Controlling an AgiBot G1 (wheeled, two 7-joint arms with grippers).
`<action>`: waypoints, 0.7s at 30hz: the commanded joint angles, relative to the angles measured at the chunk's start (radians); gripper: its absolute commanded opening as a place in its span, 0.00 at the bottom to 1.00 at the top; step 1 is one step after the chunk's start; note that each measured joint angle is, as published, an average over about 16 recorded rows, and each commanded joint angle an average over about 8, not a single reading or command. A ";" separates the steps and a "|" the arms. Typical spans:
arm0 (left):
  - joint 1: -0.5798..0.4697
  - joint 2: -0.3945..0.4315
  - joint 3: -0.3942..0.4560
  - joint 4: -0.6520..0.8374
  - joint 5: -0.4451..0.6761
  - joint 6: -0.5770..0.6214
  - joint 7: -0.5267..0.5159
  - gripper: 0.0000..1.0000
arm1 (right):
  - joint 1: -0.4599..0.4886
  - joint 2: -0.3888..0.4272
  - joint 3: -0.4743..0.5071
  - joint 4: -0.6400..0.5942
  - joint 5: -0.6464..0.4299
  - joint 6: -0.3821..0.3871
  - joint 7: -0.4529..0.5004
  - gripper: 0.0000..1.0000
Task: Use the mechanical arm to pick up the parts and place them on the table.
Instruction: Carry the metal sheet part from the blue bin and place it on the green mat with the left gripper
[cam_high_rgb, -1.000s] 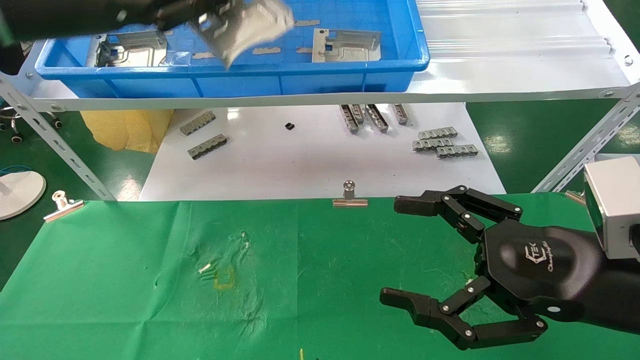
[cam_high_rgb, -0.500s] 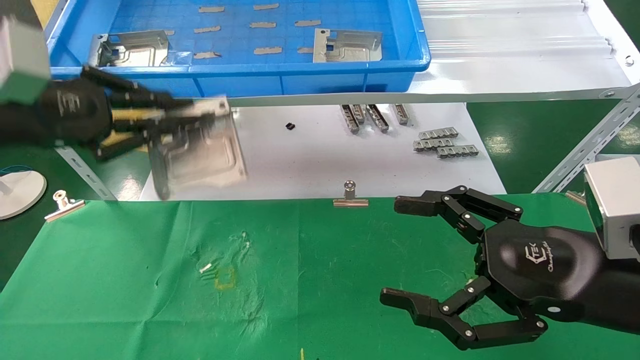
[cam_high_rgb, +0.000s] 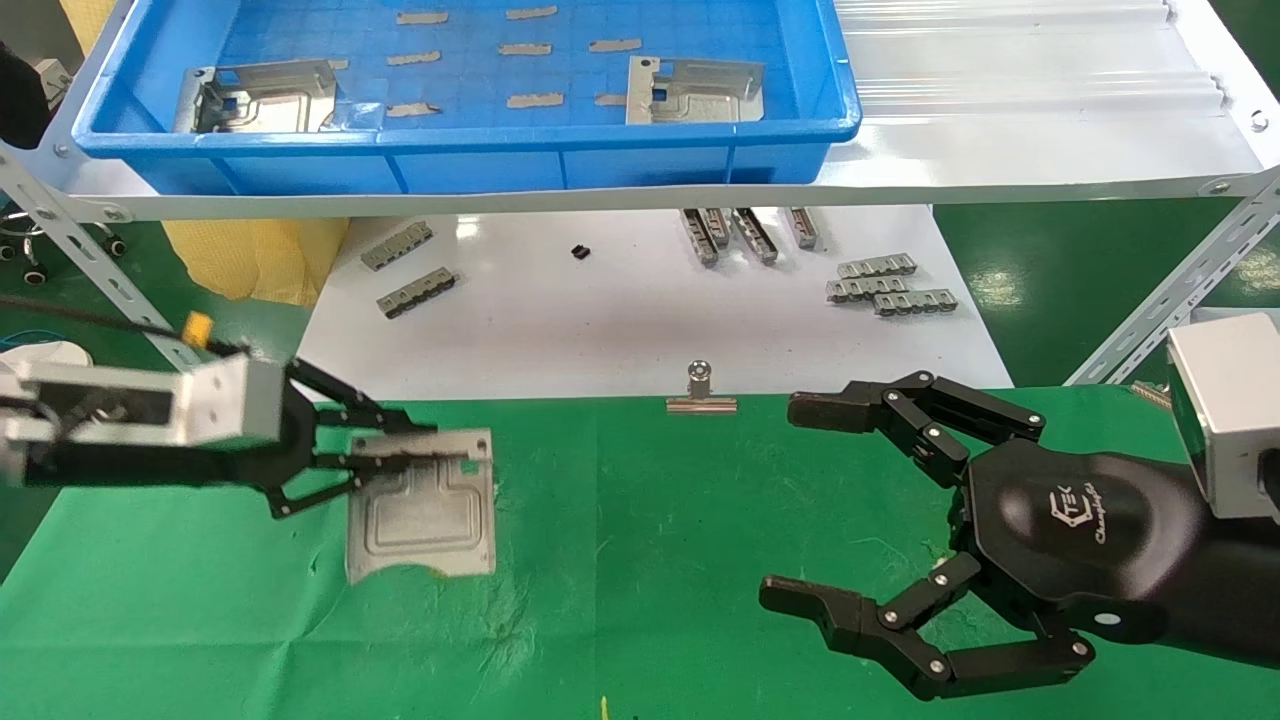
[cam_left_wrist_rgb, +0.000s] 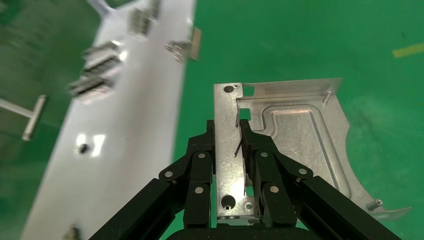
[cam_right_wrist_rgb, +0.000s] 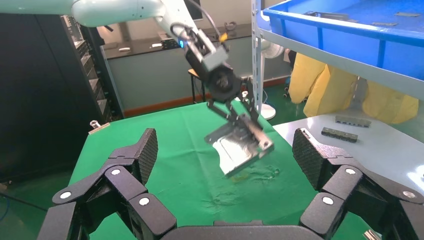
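Observation:
My left gripper (cam_high_rgb: 420, 452) is shut on the rim of a silver stamped part (cam_high_rgb: 422, 520) and holds it a little above the green cloth table (cam_high_rgb: 650, 520), over the left-middle. The left wrist view shows both fingers clamping the part's bent edge (cam_left_wrist_rgb: 228, 150). The right wrist view shows the part (cam_right_wrist_rgb: 240, 147) hanging tilted above the cloth. Two more parts (cam_high_rgb: 262, 97) (cam_high_rgb: 692, 90) lie in the blue bin (cam_high_rgb: 480, 160). My right gripper (cam_high_rgb: 800, 510) is open and empty over the table's right side.
The blue bin stands on a white metal shelf (cam_high_rgb: 1000, 150) with slanted legs (cam_high_rgb: 1170, 300). Small grey toothed strips (cam_high_rgb: 885, 285) lie on the white board (cam_high_rgb: 600, 330) behind the cloth. Binder clips (cam_high_rgb: 700, 395) (cam_high_rgb: 125, 408) hold the cloth's far edge.
My left gripper has carried the part from above the blue bin down and forward, to just over the green cloth. The right arm has not moved.

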 joint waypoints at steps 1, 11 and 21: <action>0.008 0.015 0.015 0.025 0.014 -0.005 0.047 0.00 | 0.000 0.000 0.000 0.000 0.000 0.000 0.000 1.00; 0.032 0.091 0.035 0.149 0.043 -0.092 0.165 1.00 | 0.000 0.000 0.000 0.000 0.000 0.000 0.000 1.00; 0.035 0.104 0.035 0.191 0.042 -0.078 0.227 1.00 | 0.000 0.000 0.000 0.000 0.000 0.000 0.000 1.00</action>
